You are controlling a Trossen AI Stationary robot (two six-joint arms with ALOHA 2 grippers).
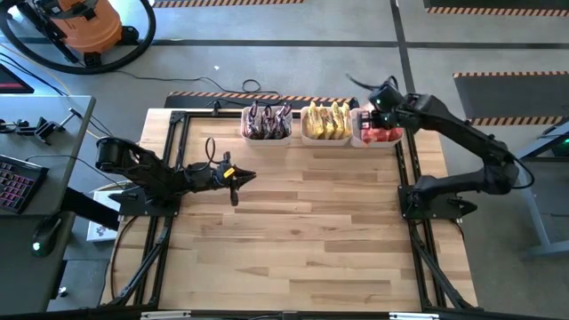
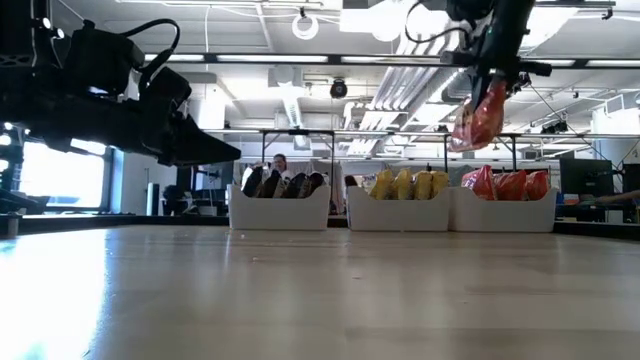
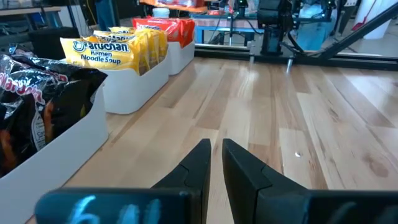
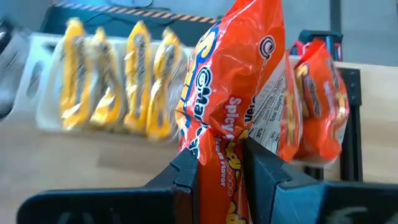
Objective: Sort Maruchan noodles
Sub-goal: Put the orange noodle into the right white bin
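My right gripper [image 4: 217, 155] is shut on a red Maruchan noodle packet [image 4: 239, 74] and hovers over the far right of the table, above a white bin [image 2: 505, 215] that holds red packets [image 1: 382, 135]. Left of it stand a bin of yellow packets [image 1: 325, 122] and a bin of dark packets [image 1: 267, 120], all packets standing on edge. My left gripper [image 1: 238, 178] is shut and holds nothing. It hangs low over the wood near the table's left side. My right gripper pinches the red packet between its two fingers at one end [image 4: 222, 167], with a finger on each flat face. The fingers slant downward from above. The packet [image 2: 480, 118] hangs tilted below them, clear of the bin and the packets in it.
The three bins stand in a row along the table's far edge [image 1: 293, 96]. Bare wood [image 1: 302, 240] spreads over the middle and near part of the table. Black frame rails [image 1: 173, 160] run along the left and right sides. A desk with a keyboard [image 1: 18, 182] lies off to the left.
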